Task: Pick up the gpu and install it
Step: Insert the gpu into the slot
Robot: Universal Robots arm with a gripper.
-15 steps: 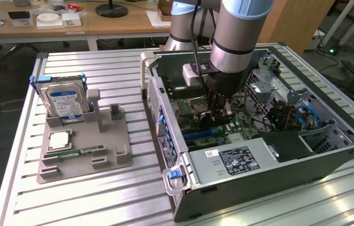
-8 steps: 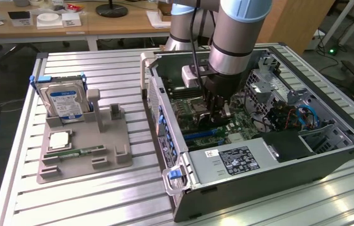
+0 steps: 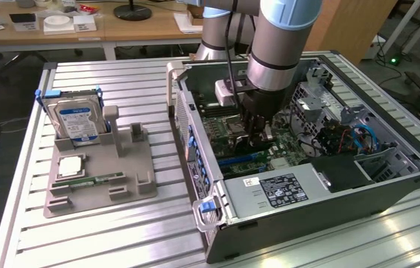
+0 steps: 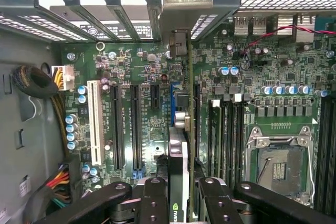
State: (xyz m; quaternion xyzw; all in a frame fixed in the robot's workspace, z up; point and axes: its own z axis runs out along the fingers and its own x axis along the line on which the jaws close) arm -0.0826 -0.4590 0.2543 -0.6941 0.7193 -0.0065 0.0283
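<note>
Gripper [image 3: 258,134] clamped narrow on gpu [image 4: 178,163], card edge-on over blue slot [image 4: 172,103], centre of exterior frame; case wall [image 3: 182,117] close on exterior view's left.

1. So the table [image 3: 120,78] carries two things: the holder tray [image 3: 98,195] on the exterior view's left and the open computer case [image 3: 329,206] on the right, close together but apart.
2. On the tray, the hard drive [image 3: 76,120] stands upright at the far end. The processor chip [image 3: 71,166] lies flat nearer the camera, and the memory stick [image 3: 91,180] lies just in front of it.
3. The case lies on its side, with the motherboard [image 4: 142,56] on its floor.
4. The arm [image 3: 285,44] hangs into the case from above, with the gripper [image 4: 181,192] over the board.
5. The gpu [image 4: 178,156] stands on edge, clamped between the fingers [image 4: 152,198]. It has the expansion slots [image 4: 116,127] on one side and the memory slots [image 4: 226,129] on the other. Can't tell if it's seated.
</note>
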